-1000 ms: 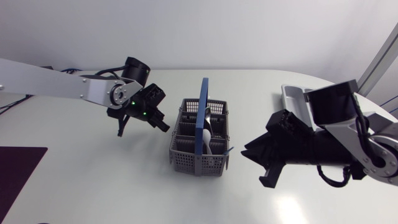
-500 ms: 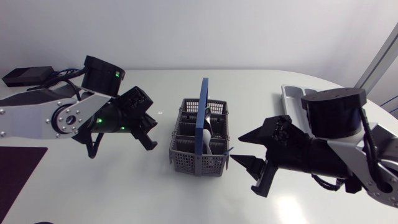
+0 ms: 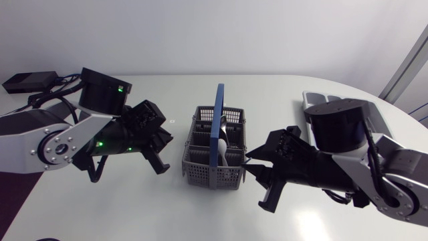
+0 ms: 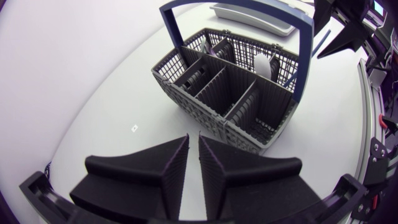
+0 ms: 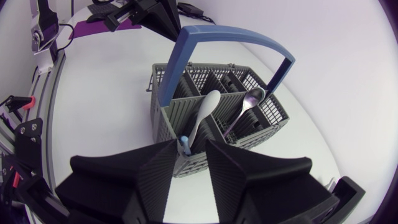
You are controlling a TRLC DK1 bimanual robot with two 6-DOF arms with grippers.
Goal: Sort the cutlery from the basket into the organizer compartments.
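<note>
The basket (image 3: 200, 165) stands near the middle of the bench (image 3: 134, 207), a grey mesh one with a blue handle (image 3: 218, 124) arching over it. The cutlery is all inside. A white spoon (image 5: 205, 112) and a metal spoon (image 5: 249, 102) lean bowl-up in the compartments on the right arm's side. A blue-tipped piece (image 5: 185, 144) pokes up at the corner nearest that arm; what kind of piece it is I cannot tell. The organizer (image 3: 311, 100) lies at about two o'clock from the basket, well apart from it and partly hidden behind the right arm. None of the cutlery shows in it.

The right hand (image 3: 259, 179) hangs just beside the basket at about four o'clock. Its fingers are apart and hold nothing, and in its own view the blue tip shows in the gap ahead of them. The left hand (image 3: 162, 152) sits near the basket at nine o'clock. Its fingers are drawn almost together with only a thin slit between, and nothing is in it.

I judge the sorting is at its first pick, with the right arm lining up on the basket. The next move calls for lowering the spread fingers around one upright piece, probably the blue-tipped one or the white spoon. It must stay clear of the handle and mesh wall, close firmly, then lift straight up before carrying the piece toward the organizer.
</note>
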